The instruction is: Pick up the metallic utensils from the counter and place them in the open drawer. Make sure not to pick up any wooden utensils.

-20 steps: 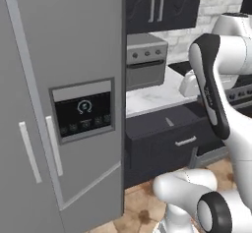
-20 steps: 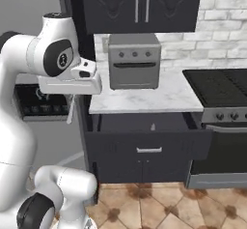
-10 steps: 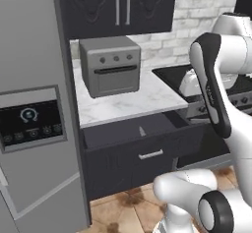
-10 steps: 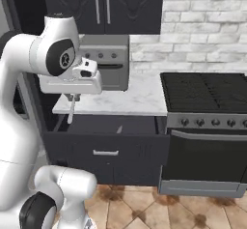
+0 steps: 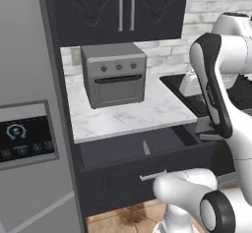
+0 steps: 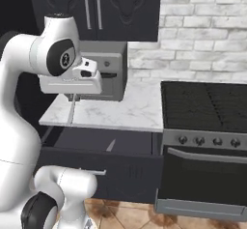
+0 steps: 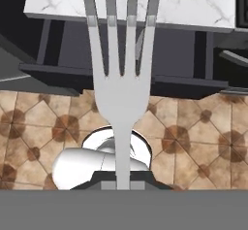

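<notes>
Two-finger gripper [image 7: 123,184] clamped on the thin stem of the small silver metal fork [image 7: 122,78], tines pointing away from the hand. Probably light, stiff and smooth; narrow hold at the handle end, so could swing or slip. Below and ahead of the gripper, the wide shallow dark charcoal drawer [image 5: 133,151] open, with a slim silver blade [image 5: 146,148] inside. Finger tips hidden behind the fork stem; handle of the blade hard to make out.
</notes>
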Available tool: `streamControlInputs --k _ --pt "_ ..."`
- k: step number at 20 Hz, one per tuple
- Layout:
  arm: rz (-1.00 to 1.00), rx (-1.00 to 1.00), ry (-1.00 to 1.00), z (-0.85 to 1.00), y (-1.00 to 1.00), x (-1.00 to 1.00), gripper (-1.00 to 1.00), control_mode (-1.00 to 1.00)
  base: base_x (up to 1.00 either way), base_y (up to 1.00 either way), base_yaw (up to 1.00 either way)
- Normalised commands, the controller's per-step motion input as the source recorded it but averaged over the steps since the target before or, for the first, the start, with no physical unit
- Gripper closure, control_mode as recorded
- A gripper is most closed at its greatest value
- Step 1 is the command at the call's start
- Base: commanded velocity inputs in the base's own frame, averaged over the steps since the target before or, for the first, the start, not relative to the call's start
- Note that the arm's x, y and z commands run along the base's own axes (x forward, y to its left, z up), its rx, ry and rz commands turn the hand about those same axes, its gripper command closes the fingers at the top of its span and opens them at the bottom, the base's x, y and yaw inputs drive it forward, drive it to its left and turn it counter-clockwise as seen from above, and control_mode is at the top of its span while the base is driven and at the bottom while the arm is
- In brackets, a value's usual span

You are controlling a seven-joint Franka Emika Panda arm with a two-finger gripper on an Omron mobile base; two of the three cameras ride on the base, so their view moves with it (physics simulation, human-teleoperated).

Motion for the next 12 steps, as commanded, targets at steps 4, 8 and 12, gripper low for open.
streamControlInputs --k 4,8,12 --pt "0.0 0.0 0.0 0.0 0.0 0.0 1.0 1.0 0.25 -0.13 0.14" --pt "0.0 0.0 0.0 0.0 0.0 0.0 1.0 1.0 0.3 -0.08 0.12" --pt "0.0 0.0 0.0 0.0 0.0 0.0 1.0 1.0 0.34 -0.02 0.11"
